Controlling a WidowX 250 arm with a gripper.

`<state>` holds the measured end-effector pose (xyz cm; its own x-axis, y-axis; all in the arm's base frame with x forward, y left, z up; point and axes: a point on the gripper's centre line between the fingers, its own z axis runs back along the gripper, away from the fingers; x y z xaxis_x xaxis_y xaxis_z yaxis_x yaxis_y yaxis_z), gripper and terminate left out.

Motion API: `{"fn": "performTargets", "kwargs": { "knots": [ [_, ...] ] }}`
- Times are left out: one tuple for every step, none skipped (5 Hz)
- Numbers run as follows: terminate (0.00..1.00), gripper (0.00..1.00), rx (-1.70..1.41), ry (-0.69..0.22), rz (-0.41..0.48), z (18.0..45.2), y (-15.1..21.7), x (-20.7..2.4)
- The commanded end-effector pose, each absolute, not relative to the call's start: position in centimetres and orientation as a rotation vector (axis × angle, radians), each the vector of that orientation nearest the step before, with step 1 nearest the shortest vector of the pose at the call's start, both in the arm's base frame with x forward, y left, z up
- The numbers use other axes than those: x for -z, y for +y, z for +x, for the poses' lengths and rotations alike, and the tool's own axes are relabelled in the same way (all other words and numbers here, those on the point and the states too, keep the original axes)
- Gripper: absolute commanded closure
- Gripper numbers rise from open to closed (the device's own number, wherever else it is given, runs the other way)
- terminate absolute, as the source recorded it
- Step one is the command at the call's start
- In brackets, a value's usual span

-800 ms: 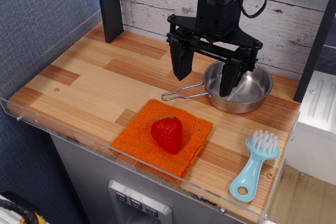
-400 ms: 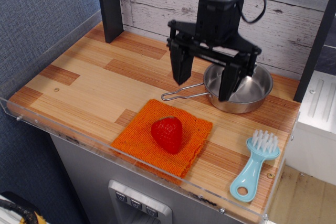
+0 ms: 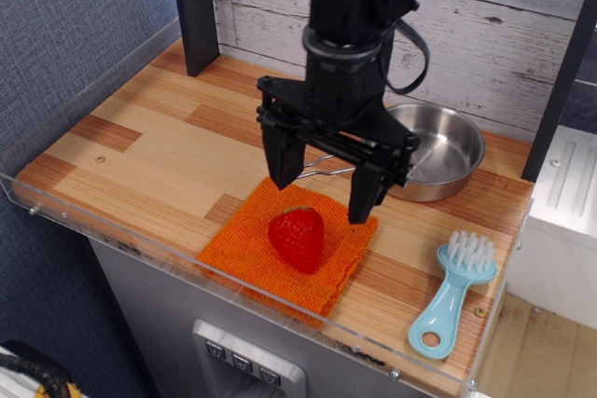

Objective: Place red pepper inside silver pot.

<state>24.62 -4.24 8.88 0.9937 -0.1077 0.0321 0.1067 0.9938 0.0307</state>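
The red pepper is a glossy red, strawberry-like toy lying on an orange cloth near the table's front edge. The silver pot is a shallow steel pan with a wire loop handle, at the back right; nothing shows inside it. My black gripper is open and empty, with its two fingers spread wide. It hangs just above and slightly behind the pepper, one finger on each side, not touching it. The arm hides part of the pot's handle and left rim.
A light blue brush with white bristles lies at the front right. A clear plastic rim runs along the table's front and left edges. A dark post stands at the back left. A white plank wall is behind.
My gripper has moved from above the pot's left rim forward and left, and down, to just over the pepper. It stays open. Pepper, cloth and pot have not moved.
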Motion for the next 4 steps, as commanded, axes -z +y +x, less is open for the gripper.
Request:
{"fn": "performTargets", "kwargs": {
  "knots": [
    [0.00,0.00,0.124,-0.198,0.049,24.0,-2.6,-8.5],
    [0.00,0.00,0.108,-0.210,0.038,24.6,-2.1,-7.5],
    [0.00,0.00,0.091,-0.203,0.039,25.2,-1.5,-6.2],
    [0.00,0.00,0.085,-0.186,0.032,25.6,-1.4,-5.1]
  ]
}}
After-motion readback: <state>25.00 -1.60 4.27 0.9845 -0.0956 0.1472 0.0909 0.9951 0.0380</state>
